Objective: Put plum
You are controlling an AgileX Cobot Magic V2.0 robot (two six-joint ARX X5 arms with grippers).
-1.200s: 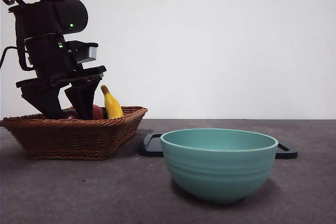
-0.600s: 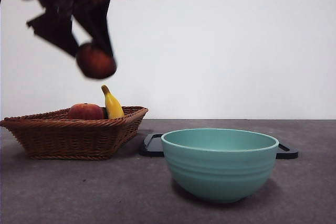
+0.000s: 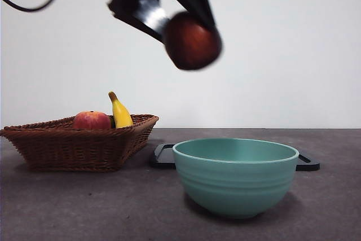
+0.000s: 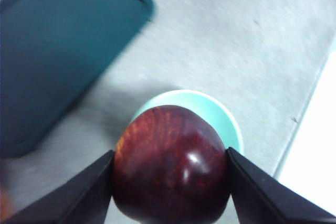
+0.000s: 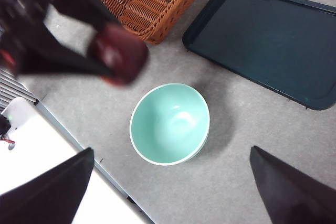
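Observation:
My left gripper (image 3: 189,32) is shut on the plum (image 3: 192,41), a glossy dark maroon fruit, and holds it high in the air, above and a little left of the teal bowl (image 3: 235,174). In the left wrist view the plum (image 4: 170,171) sits between both black jaws, with the teal bowl (image 4: 220,114) showing beneath it. From the right wrist view the plum (image 5: 119,54) hangs beside the bowl (image 5: 169,124), toward the basket. My right gripper (image 5: 170,192) is open, high above the table, holding nothing.
A brown wicker basket (image 3: 79,145) at the left holds a red-orange fruit (image 3: 91,120) and a yellow banana (image 3: 119,111). A dark flat tray (image 3: 163,156) lies behind the bowl; in the right wrist view the tray (image 5: 268,40) is bare. The table's edge (image 5: 79,156) runs near the bowl.
The left gripper lifted the plum out of the basket and carried it up and to the right, toward the bowl. The red-orange fruit in the basket is now uncovered.

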